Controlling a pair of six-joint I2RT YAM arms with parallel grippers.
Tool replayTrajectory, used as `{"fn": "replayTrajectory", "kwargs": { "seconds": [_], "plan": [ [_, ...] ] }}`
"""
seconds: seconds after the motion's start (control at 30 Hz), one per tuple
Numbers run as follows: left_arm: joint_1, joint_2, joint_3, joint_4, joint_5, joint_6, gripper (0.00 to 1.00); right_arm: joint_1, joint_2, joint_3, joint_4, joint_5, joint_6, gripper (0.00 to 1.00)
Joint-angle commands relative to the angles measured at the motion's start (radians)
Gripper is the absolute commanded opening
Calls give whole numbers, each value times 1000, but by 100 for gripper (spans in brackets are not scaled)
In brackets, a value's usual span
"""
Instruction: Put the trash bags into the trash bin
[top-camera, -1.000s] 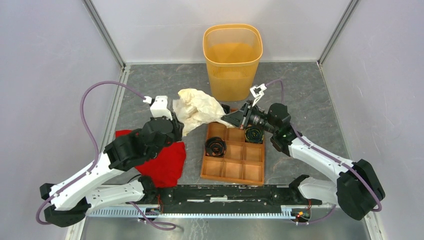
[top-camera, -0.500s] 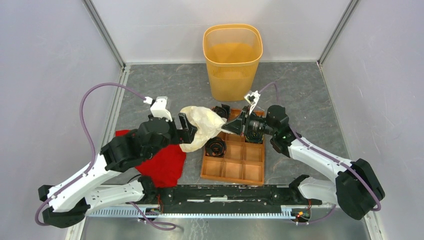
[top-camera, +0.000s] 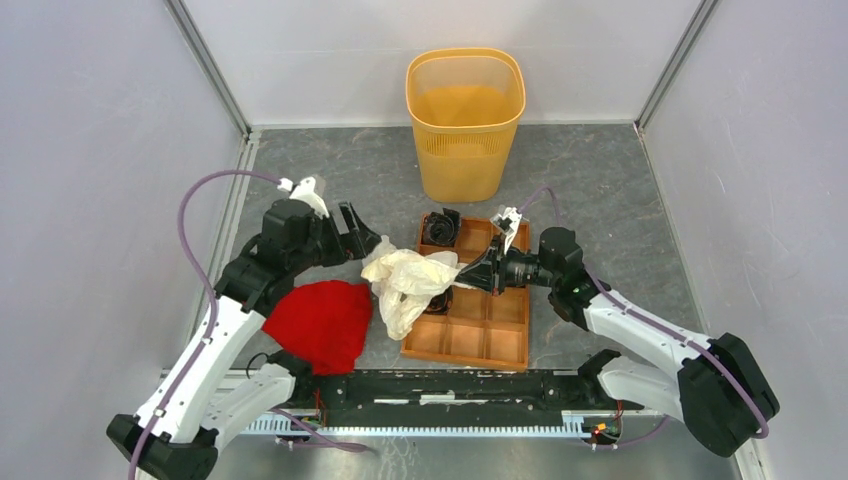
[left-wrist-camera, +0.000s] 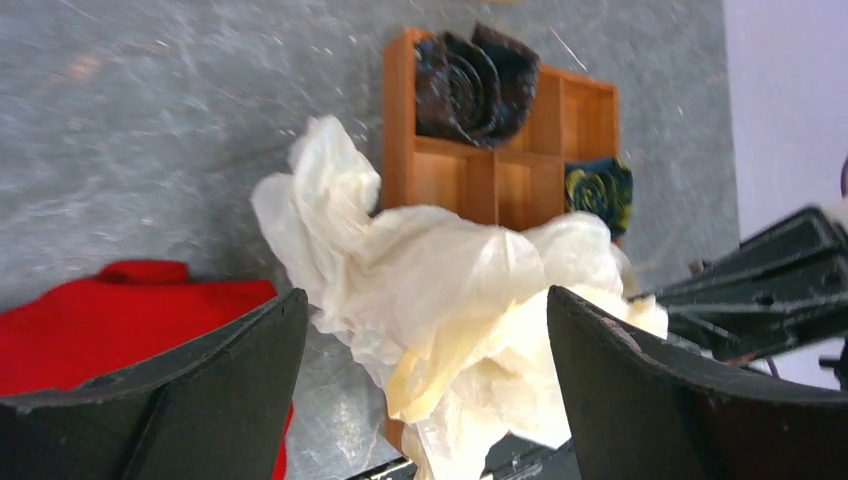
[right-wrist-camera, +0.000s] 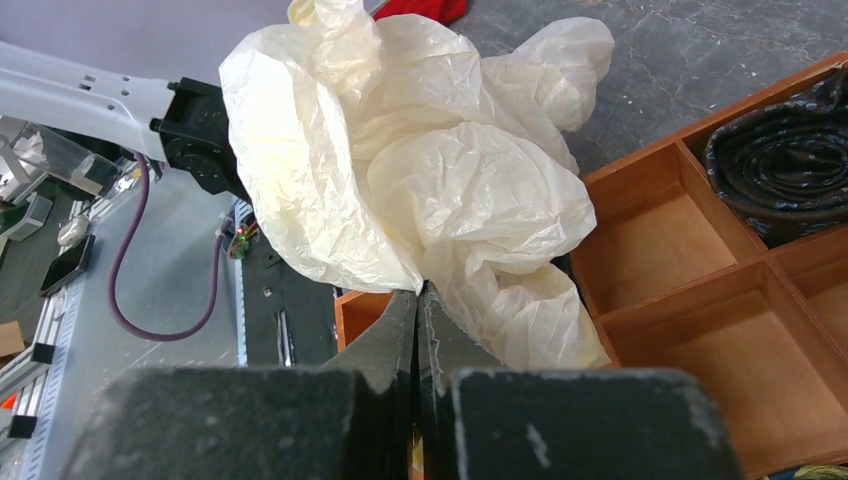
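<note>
The cream-white trash bag (top-camera: 408, 285) hangs crumpled over the left edge of the compartment tray. My right gripper (top-camera: 462, 278) is shut on a pinch of its film, and in the right wrist view the bag (right-wrist-camera: 420, 170) billows out past the closed fingertips of the gripper (right-wrist-camera: 420, 295). My left gripper (top-camera: 358, 232) stands wide open just left of the bag and holds nothing. Its wrist view shows the bag (left-wrist-camera: 450, 290) beyond the two spread fingers (left-wrist-camera: 230, 370), apart from them. The orange-yellow trash bin (top-camera: 466, 120) stands upright at the back, with nothing visible inside.
An orange-brown compartment tray (top-camera: 470, 325) lies under the right gripper, with a black roll (top-camera: 440, 228) at its far left corner and a dark blue-green roll (left-wrist-camera: 598, 185) in another cell. A red cloth (top-camera: 322, 322) lies left of the tray. Walls close in on both sides.
The left gripper opened and let go of the bag. The right gripper, still shut on the bag, carried it nearer, over the tray's left edge.
</note>
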Motion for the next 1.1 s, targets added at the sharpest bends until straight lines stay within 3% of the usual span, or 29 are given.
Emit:
{"fn": "replayTrajectory", "kwargs": {
  "seconds": [0.0, 0.17, 0.27, 0.33, 0.5, 0.6, 0.63, 0.67, 0.8, 0.87, 1.07],
  "plan": [
    [18, -93, -108, 165, 262, 12, 95, -14, 5, 5, 89, 14, 26, 0],
    [18, -178, -222, 222, 276, -47, 96, -32, 34, 19, 117, -12, 61, 0],
    [19, -143, -248, 206, 219, -65, 89, -38, 40, 28, 110, -34, 59, 0],
    [18, -109, -251, 217, 211, -61, 74, -42, 36, 29, 92, -40, 47, 0],
    [19, -61, -275, 292, 308, -71, 49, -46, 22, 24, 70, -24, 41, 0],
    [19, -60, -282, 282, 330, -60, 21, -46, 36, 35, 75, -4, 50, 0],
    [19, -60, -265, 256, 313, -42, 7, -46, 46, 46, 74, 4, 50, 0],
    [19, -63, -235, 212, 269, -20, 3, -47, 60, 61, 61, 20, 43, 0],
    [19, -107, -29, 89, 40, 82, 2, -29, 157, 258, -192, 173, -64, 0],
    [19, -144, 72, 96, 6, 104, 2, -5, 187, 352, -282, 249, -86, 0],
    [19, -79, 174, 132, 273, 30, 2, 53, 204, 475, -245, 329, -25, 0]
  ]
}}
